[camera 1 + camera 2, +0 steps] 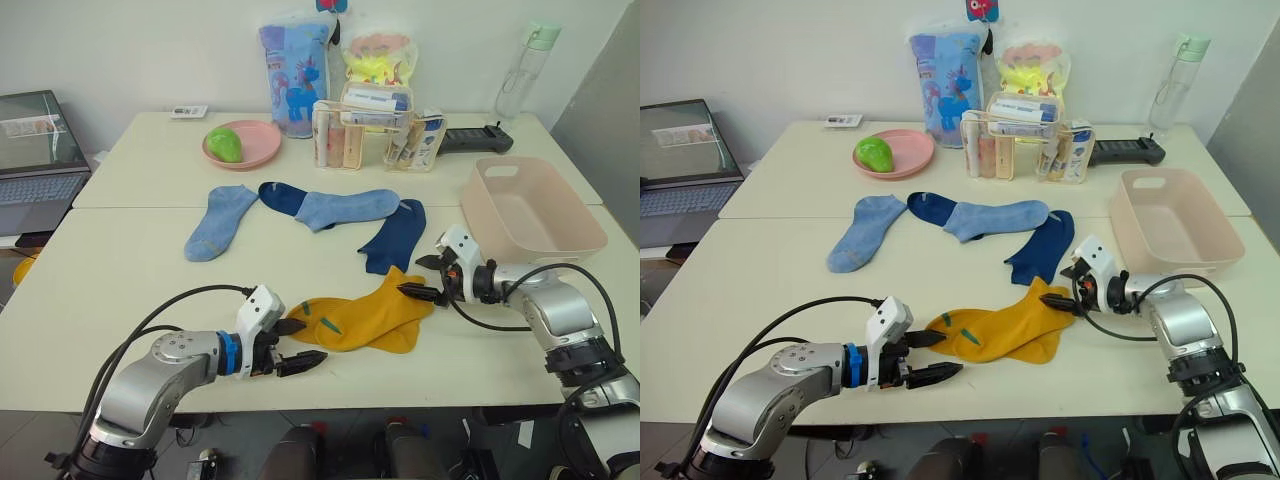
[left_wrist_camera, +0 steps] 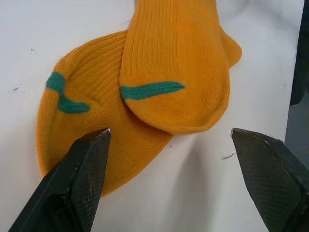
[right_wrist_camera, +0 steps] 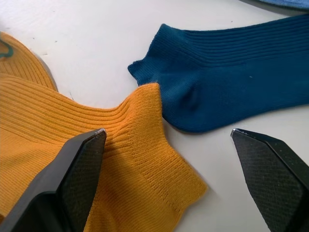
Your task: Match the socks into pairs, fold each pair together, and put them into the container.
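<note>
The left gripper (image 1: 300, 345) is hovering wide open and empty at the toe end of the yellow pair (image 1: 365, 318), which is lying stacked, long axis left to right, cuffs pointing toward the tub (image 1: 530, 210). The right gripper (image 1: 425, 277) is gaping, holding nothing, at those cuffs, left of the tub.

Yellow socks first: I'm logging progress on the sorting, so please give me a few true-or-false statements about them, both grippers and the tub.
1. The two yellow socks lie overlapping on the table. True.
2. The left gripper is clamped on a sock. False: it is open at the toe ends.
3. The container holds a folded pair. False: it is empty.
4. The right gripper is open at the yellow cuff. True.
</note>
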